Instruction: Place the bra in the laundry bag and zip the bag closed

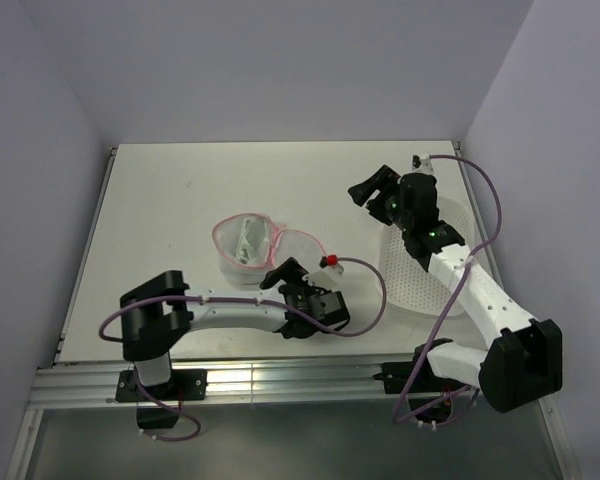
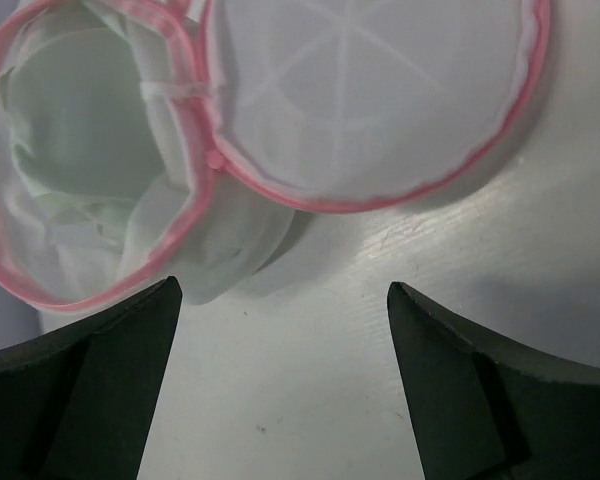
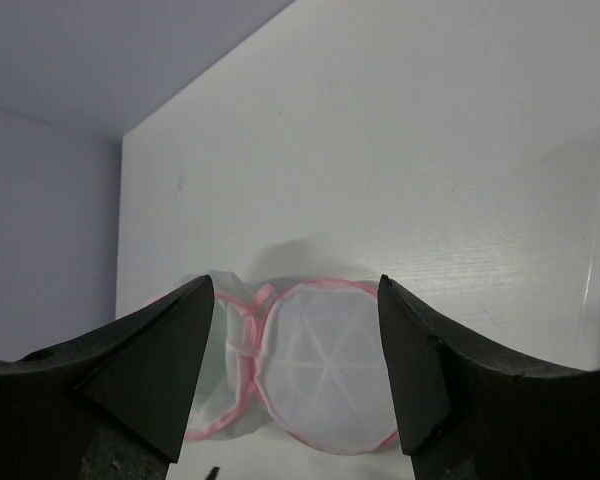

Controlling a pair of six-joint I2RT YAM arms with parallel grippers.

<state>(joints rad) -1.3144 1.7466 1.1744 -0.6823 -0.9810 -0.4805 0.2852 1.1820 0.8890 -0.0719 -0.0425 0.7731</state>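
Broadly, the desk gives the most room to the left of and behind the laundry bag, which sits well in from those edges. A white perforated basket lies at the right edge under the right arm. The bag is unzipped, its two pink-rimmed halves side by side with the long axis running left to right. The bra is bunched in the left half. The left tool, just in front of the bag, is spread wide and holds nothing. The right tool hovers well apart, spread and holding nothing.
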